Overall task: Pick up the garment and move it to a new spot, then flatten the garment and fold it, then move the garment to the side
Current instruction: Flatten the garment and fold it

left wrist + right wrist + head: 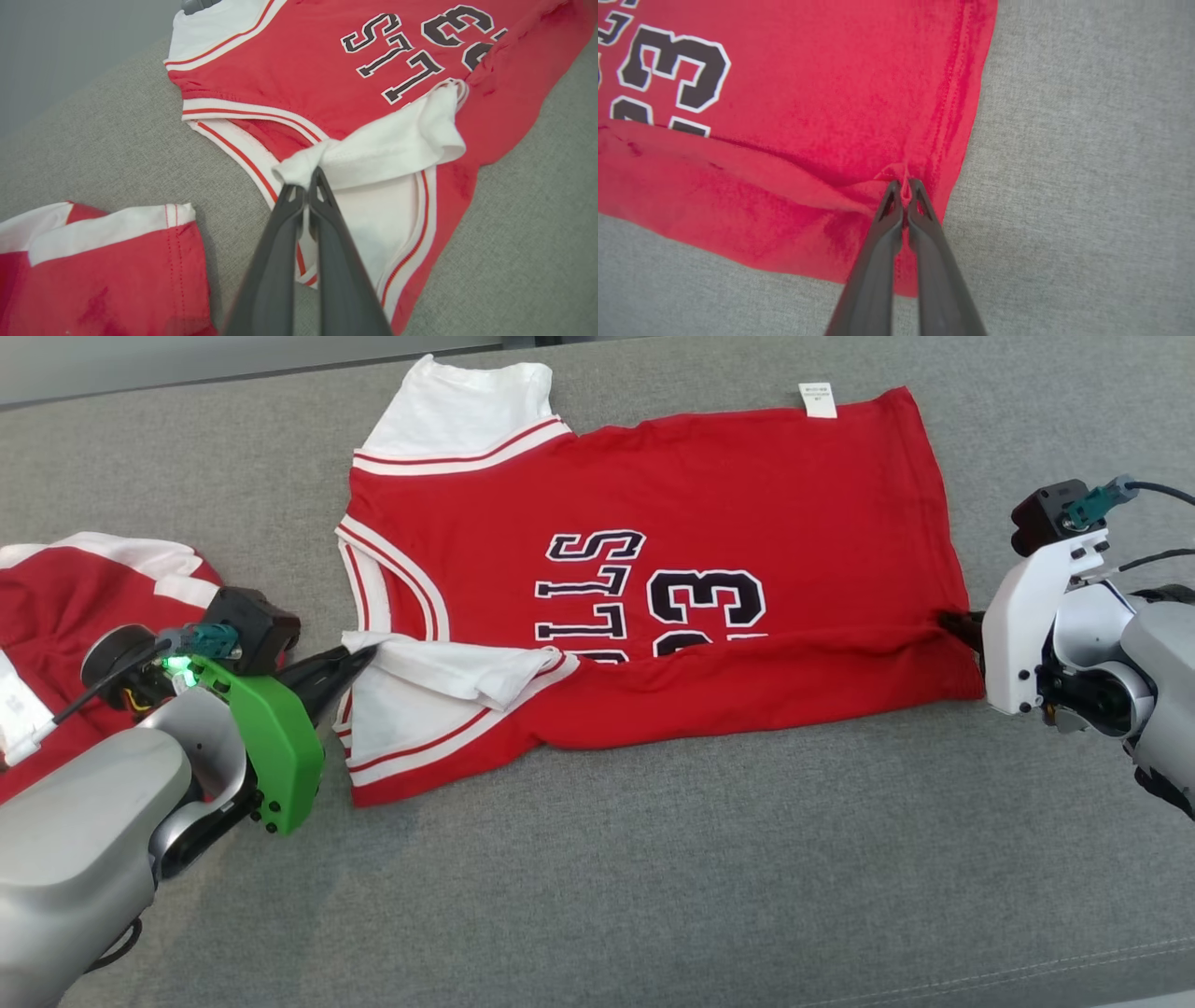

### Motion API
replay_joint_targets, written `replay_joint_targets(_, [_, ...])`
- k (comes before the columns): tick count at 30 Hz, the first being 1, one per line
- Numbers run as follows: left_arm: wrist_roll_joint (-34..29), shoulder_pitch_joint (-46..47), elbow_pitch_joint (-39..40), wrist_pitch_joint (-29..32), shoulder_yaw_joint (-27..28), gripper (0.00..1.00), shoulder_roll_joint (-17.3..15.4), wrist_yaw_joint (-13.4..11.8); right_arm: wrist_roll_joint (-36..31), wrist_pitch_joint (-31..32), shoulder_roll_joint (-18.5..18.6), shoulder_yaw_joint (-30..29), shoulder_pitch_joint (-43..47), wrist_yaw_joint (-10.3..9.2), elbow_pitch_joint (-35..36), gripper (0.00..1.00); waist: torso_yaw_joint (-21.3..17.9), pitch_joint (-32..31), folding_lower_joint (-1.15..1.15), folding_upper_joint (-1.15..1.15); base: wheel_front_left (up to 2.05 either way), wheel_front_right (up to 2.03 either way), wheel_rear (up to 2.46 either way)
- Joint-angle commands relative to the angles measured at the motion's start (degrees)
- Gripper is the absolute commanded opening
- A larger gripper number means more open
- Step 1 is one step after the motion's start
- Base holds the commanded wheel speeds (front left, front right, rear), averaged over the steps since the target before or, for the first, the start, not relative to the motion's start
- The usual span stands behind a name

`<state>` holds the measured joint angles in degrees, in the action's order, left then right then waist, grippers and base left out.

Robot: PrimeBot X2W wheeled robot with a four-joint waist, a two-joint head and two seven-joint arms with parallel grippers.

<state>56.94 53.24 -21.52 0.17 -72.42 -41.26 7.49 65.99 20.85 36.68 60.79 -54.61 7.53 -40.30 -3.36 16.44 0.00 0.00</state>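
Note:
The garment [747, 523] is a red jersey with white sleeves and dark lettering, spread on the grey cushion with its near long edge folded up over the print. My left gripper [369, 658] is shut on the tip of the near white sleeve [373, 149], pinching a bunch of white cloth [299, 168]. My right gripper [952, 623] is shut on the red hem corner at the garment's right end, where the cloth puckers between the fingertips [903, 184]. The fold line runs between the two grips across the lower part of the number.
A second red and white garment [75, 607] lies crumpled at the left, just behind my left wrist, and shows at the lower left of the left wrist view [103, 270]. Grey cushion surface [653, 877] stretches in front. A white label [818, 399] sticks out at the far edge.

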Motion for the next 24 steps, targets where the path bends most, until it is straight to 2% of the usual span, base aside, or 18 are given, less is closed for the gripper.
replay_joint_targets(1, [-0.25,1.03,-0.65,0.38,-0.22,0.0,0.29,-0.05,-0.42,-0.94,-0.55,0.29,-0.85,-0.08,-0.38,0.0,-0.16,0.48,0.0,0.0,0.0,0.0,0.0])
replay_joint_targets(2, [-0.6,1.34,-1.11,0.87,-0.41,0.0,0.51,-0.04,-0.94,-2.01,-0.67,0.44,-1.37,-0.08,-0.62,0.22,-0.21,0.64,0.0,0.0,0.0,0.0,0.0])
replay_joint_targets(3, [-0.76,1.61,-1.59,0.97,-0.52,0.18,0.66,-0.05,-1.22,-2.87,-0.83,0.52,-1.61,-0.08,-0.92,0.49,-0.25,0.74,0.0,0.0,0.0,0.0,0.0])
replay_joint_targets(4, [-0.7,2.06,-2.55,0.46,-0.53,0.34,0.87,-0.05,-1.45,-3.87,-1.12,0.65,-1.86,-0.08,-1.42,1.0,-0.29,0.83,0.0,0.0,0.0,0.0,0.0])
replay_joint_targets(5, [-0.35,2.41,-3.56,-0.15,-0.33,0.46,1.13,-0.05,-1.69,-4.81,-1.3,0.65,-2.08,-0.08,-1.78,1.0,-0.31,0.86,0.0,0.0,0.0,0.0,0.0])
replay_joint_targets(6, [0.1,2.78,-5.28,-1.16,0.28,1.0,1.66,-0.05,-1.8,-5.79,-1.55,0.63,-2.33,-0.08,-2.27,1.0,-0.33,0.85,0.0,0.0,0.0,0.0,0.0])
replay_joint_targets(11, [0.38,3.41,-12.17,-7.25,2.78,1.0,5.01,-1.55,-1.58,-10.53,-2.47,0.7,-2.9,-0.08,-3.88,1.0,-0.56,-0.28,0.0,0.0,0.0,0.0,0.0])
replay_joint_targets(15, [1.57,3.0,-15.95,-12.99,6.16,1.0,7.66,-4.41,-1.54,-14.68,-2.07,0.74,-2.54,-0.08,-4.51,1.0,-0.52,-1.58,0.0,0.0,0.0,0.0,0.0])
replay_joint_targets(17, [2.32,2.06,-16.99,-14.83,9.56,1.0,9.32,-6.38,-2.15,-18.9,-1.64,0.25,-2.19,-0.08,-5.02,1.0,-0.3,-2.49,0.0,0.0,0.0,0.0,0.0])
replay_joint_targets(19, [2.28,1.06,-16.1,-15.39,14.4,1.0,10.63,-8.34,-2.91,-23.81,-1.43,-0.21,-1.72,-0.08,-5.18,1.0,-0.07,-3.24,0.0,0.0,0.0,0.0,0.0])
replay_joint_targets(22, [-1.57,-3.36,-10.58,-15.34,25.71,1.0,12.12,-10.84,-4.92,-31.9,-1.79,-1.19,-0.53,-0.08,-6.67,1.0,0.18,-4.37,0.0,0.0,0.0,0.0,0.0])
replay_joint_targets(24, [-5.3,-8.01,-6.81,-15.27,32.78,1.0,13.41,-12.17,-5.99,-34.77,-2.76,-2.26,0.48,-0.08,-7.21,1.0,0.29,-5.31,0.0,0.0,0.0,0.0,0.0])
